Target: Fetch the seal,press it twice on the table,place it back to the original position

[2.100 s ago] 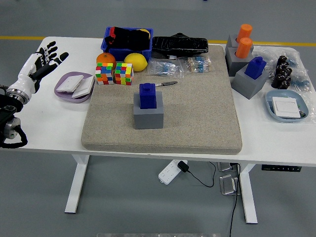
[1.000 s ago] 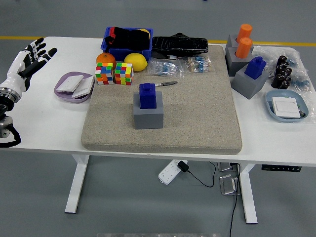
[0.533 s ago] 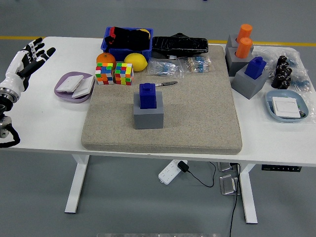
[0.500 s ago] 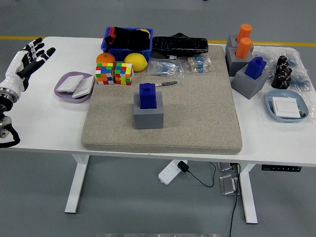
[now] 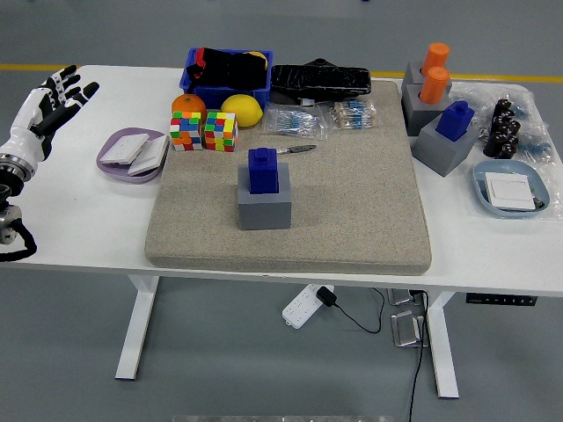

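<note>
Dark blue block-shaped seal (image 5: 263, 169) seated upright in grey cube holder (image 5: 264, 207), mid-left on the beige felt mat (image 5: 352, 220), long axis vertical, knob on top. Untouched, nothing fetched yet. Black-and-white five-fingered left hand (image 5: 51, 107) at far left table edge, fingers spread wide, holding nothing, well apart from seal; seal lies to its right and nearer the front edge. Right hand not in view, so left is the nearer one. Between hand and seal: purple shallow dish (image 5: 132, 154); two multicoloured puzzle cubes (image 5: 205, 131) just behind. Bare mat in front and right of holder, good room for pressing. Second blue seal (image 5: 456, 120) far right, likely not the target
</note>
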Robot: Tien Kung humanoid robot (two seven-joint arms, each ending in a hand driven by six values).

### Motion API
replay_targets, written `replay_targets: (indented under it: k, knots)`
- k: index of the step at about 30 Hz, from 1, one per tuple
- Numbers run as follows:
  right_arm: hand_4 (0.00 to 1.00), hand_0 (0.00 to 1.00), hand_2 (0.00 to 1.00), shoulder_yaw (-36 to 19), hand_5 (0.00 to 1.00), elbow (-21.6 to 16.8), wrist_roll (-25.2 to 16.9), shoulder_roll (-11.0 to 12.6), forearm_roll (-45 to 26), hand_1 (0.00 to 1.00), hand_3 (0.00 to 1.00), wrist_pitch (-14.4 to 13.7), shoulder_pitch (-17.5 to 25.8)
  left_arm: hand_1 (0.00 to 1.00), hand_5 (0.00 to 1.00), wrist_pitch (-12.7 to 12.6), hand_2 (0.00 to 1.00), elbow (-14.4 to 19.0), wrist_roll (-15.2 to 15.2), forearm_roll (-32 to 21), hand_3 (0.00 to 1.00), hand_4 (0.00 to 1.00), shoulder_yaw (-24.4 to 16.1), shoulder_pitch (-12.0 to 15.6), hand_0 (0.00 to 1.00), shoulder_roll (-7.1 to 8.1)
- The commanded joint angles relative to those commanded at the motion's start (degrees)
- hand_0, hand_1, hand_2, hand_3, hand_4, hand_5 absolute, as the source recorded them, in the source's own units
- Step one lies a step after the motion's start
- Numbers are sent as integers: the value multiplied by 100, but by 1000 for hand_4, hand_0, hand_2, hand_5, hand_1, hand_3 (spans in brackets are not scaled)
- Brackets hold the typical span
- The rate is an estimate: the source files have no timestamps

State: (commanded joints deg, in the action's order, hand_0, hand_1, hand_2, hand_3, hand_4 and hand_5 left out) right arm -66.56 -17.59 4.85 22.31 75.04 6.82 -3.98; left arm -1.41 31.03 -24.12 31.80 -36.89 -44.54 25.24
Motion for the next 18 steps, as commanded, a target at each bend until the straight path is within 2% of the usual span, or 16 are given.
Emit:
replay_targets:
  k: [18]
  knots:
    - [821, 775, 675, -1, 578, 11, 6, -23, 5, 672, 683, -5, 20, 951, 576, 0, 955, 10, 10, -12, 959, 983, 42, 9, 984, -22]
